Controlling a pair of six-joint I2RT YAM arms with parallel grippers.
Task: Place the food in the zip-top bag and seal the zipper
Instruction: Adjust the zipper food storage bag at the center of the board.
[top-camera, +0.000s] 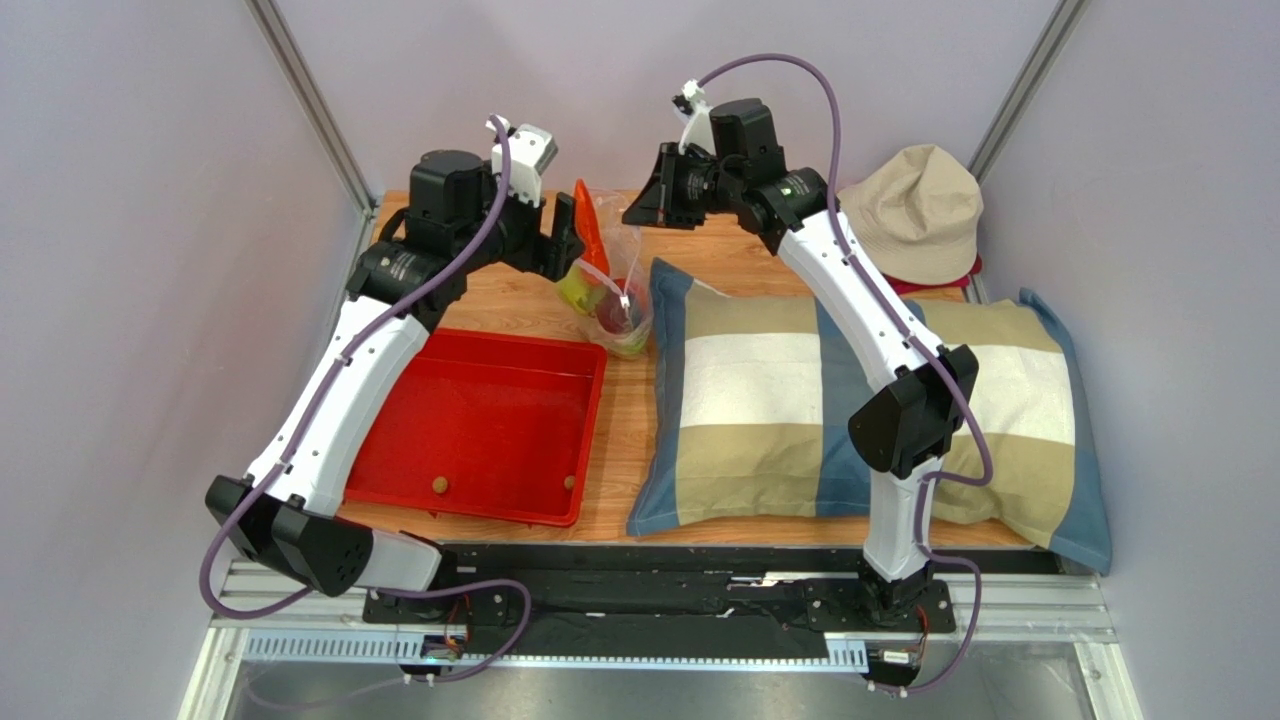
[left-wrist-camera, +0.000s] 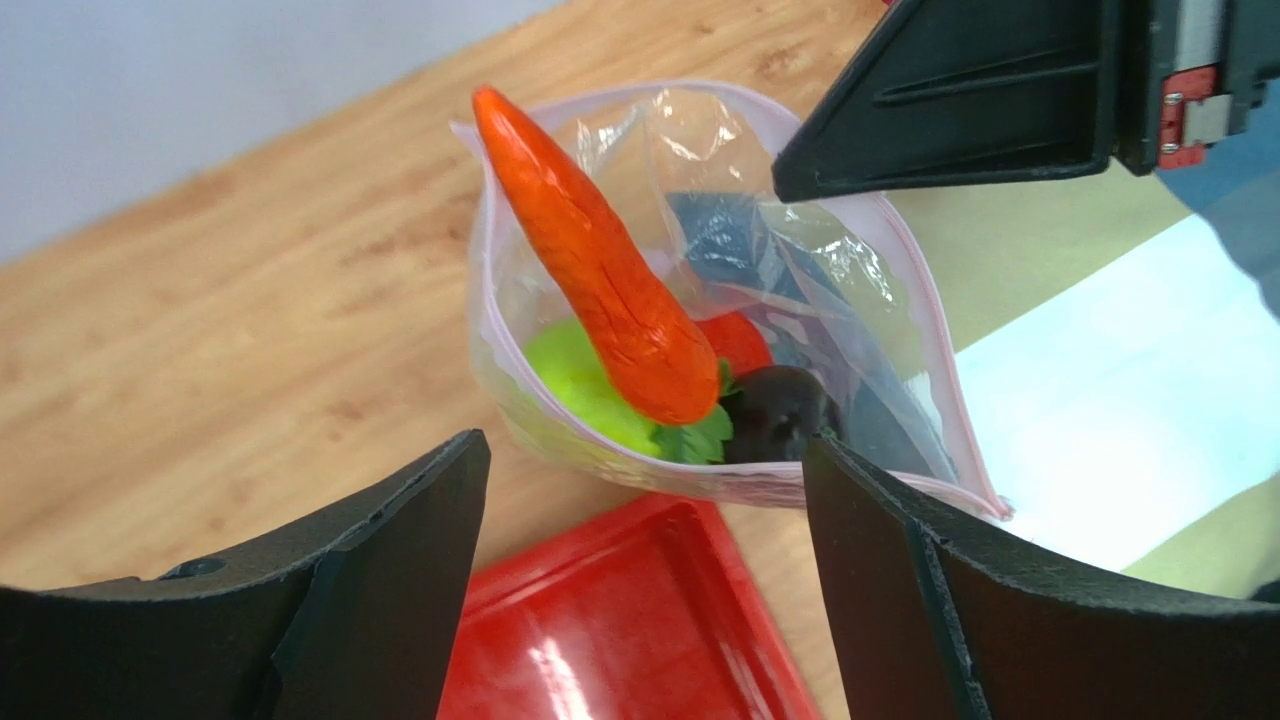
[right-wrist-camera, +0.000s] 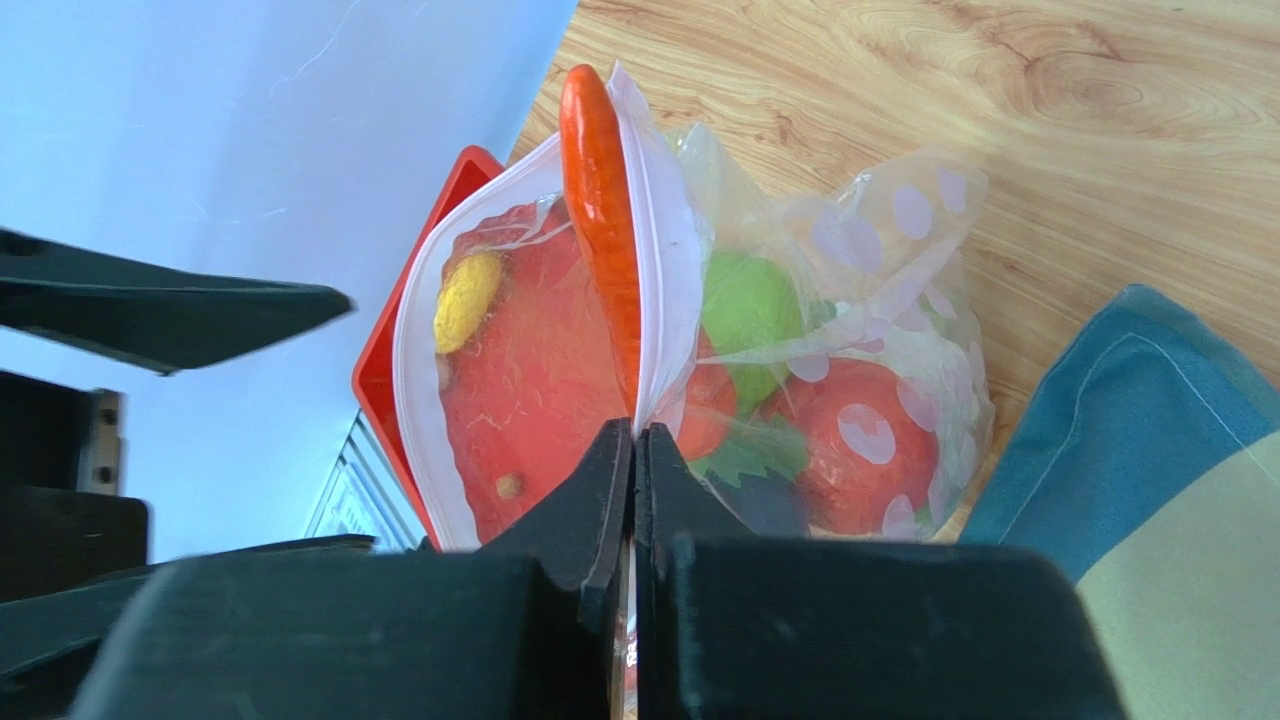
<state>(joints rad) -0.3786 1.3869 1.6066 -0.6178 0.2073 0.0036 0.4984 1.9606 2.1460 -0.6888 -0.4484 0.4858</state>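
- Wooden table (top-camera: 751, 255) under pale walls; your red tray (top-camera: 496, 405) sits lower left in the top view, the pillow (top-camera: 751, 405) to its right, a hat (top-camera: 917, 210) at the upper right.
- Your bag (left-wrist-camera: 706, 135) stands at upper centre of that view, between tray and pillow, just beside the pillow's corner.
- Its mouth gapes; the zipper (left-wrist-camera: 736, 468) is unsealed.
- Your carrot (left-wrist-camera: 601, 285) leans tilted out of the mouth, pointed end up and out, thick end inside.
- Apple (left-wrist-camera: 571, 375), red fruit (left-wrist-camera: 736, 342) and dark fruit (left-wrist-camera: 781, 408) lie at the bottom of the bag.
- Your right gripper (right-wrist-camera: 633, 450) is clenched on the bag's rim, right beside the carrot.
- Your left gripper (left-wrist-camera: 643, 450) is spread wide just left of the mouth; it holds nothing.
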